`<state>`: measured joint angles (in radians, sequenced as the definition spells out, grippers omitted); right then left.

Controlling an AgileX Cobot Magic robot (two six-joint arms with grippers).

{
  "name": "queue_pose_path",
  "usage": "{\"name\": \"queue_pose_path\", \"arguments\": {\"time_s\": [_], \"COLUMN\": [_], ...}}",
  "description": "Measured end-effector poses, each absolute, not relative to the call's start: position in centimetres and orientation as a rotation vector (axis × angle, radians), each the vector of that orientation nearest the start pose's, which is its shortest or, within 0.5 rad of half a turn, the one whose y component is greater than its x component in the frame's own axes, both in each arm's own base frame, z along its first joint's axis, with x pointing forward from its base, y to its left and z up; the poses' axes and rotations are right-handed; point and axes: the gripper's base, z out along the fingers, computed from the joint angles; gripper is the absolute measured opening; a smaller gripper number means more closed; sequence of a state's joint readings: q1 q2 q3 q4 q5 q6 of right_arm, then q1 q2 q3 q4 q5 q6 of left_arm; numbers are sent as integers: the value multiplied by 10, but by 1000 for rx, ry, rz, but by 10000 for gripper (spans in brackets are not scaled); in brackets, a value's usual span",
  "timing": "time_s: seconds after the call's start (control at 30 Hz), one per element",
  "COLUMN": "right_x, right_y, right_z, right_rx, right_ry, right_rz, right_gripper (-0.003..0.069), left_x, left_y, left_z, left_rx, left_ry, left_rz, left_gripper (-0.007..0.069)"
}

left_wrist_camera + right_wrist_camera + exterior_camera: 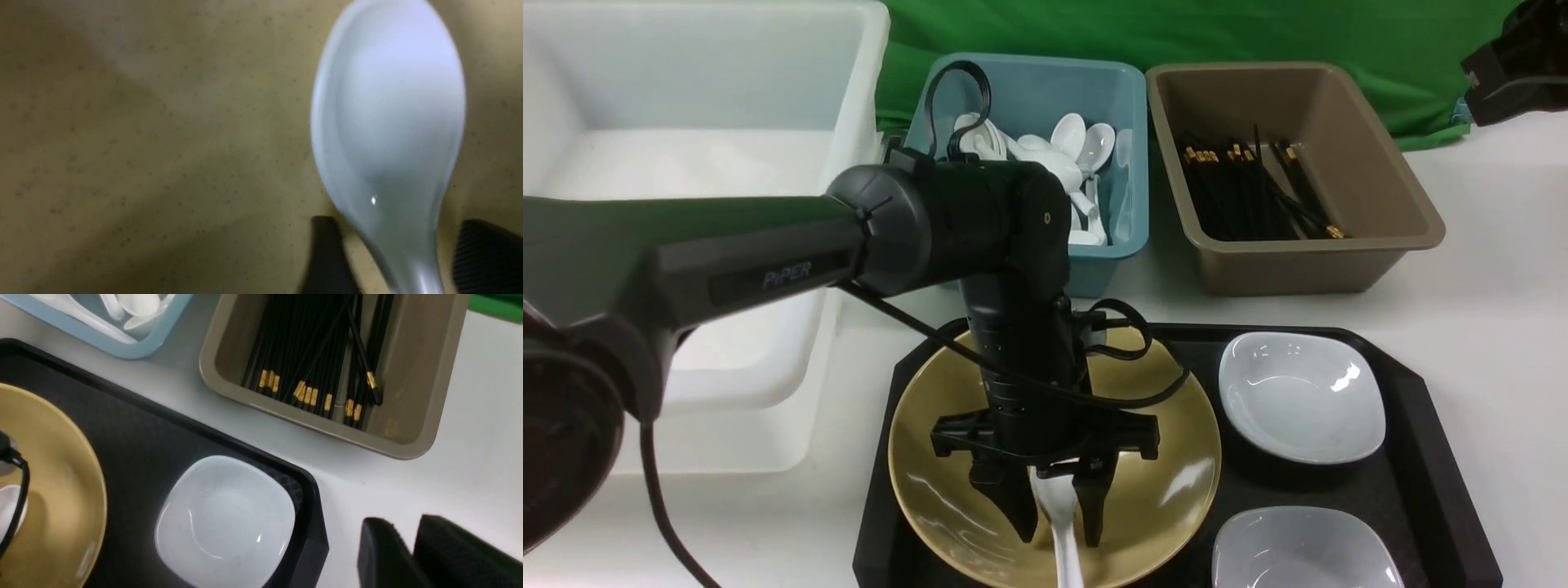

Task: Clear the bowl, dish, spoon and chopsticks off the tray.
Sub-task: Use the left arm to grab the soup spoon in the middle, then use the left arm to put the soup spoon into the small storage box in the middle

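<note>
The mustard-yellow bowl [1168, 482] [163, 143] [61, 477] sits at the left of the black tray [1421, 457] [143, 433]. The white spoon [1058, 514] [388, 122] lies in it. My left gripper [1058, 531] [404, 261] points down into the bowl, open, its fingers [327, 253] either side of the spoon's handle with gaps showing. Two pale dishes [1303, 396] [1303, 555] [224, 522] rest on the tray's right half. Black chopsticks [1250, 188] [318, 355] lie in the brown bin. My right gripper [402, 522] hovers over the table beside the tray, slightly open and empty.
A large white tub [686, 163] stands at the left. A blue bin [1127, 147] holding several white spoons and a brown bin [1388, 188] stand behind the tray. A green cloth hangs at the back. The right arm [1515, 65] shows at the top right.
</note>
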<state>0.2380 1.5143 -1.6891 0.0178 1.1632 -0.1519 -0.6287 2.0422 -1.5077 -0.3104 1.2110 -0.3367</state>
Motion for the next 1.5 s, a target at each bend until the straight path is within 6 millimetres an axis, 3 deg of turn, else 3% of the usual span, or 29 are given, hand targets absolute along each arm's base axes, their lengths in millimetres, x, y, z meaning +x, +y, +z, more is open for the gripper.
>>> {"name": "queue_pose_path", "arguments": {"time_s": [0.1,0.33,0.5,0.6,0.67,0.7,0.77,0.87,0.97,1.0,1.1,1.3,1.4,1.5], "right_x": [306,306,305,303,302,301,300,299,300,300,300,300,299,299], "right_y": [76,76,76,75,75,75,75,75,75,75,75,75,75,76], "right_z": [422,422,423,425,427,428,430,431,431,431,431,431,431,430], "right_rx": [-480,-492,-508,-525,-530,-530,-530,-531,-530,-530,-555,-591,-593,-595], "right_ry": [2426,2424,2416,2404,2395,2386,2379,2368,2367,2367,2360,2351,2356,2364], "right_rz": [59,55,49,43,40,41,44,51,55,55,47,34,34,39], "right_gripper": [124,135,137,138,139,141,141,144,150,150,159,167,174,177], "left_x": [302,307,318,326,334,345,357,393,430,431,467,483,482,472], "left_y": [-252,-255,-259,-255,-249,-244,-238,-221,-211,-210,-203,-202,-200,-196], "left_z": [181,190,221,274,297,319,335,363,356,358,314,272,275,292], "left_rx": [278,375,473,510,504,474,444,357,297,293,265,295,297,286], "left_ry": [3321,3267,3128,2938,2844,2742,2642,2410,2282,2271,2274,2346,2348,2371], "left_rz": [-359,-386,-416,-397,-365,-361,-353,-366,-365,-365,-331,-276,-269,-261], "left_gripper": [165,164,164,164,164,164,164,164,164,164,164,199,300,405]}}
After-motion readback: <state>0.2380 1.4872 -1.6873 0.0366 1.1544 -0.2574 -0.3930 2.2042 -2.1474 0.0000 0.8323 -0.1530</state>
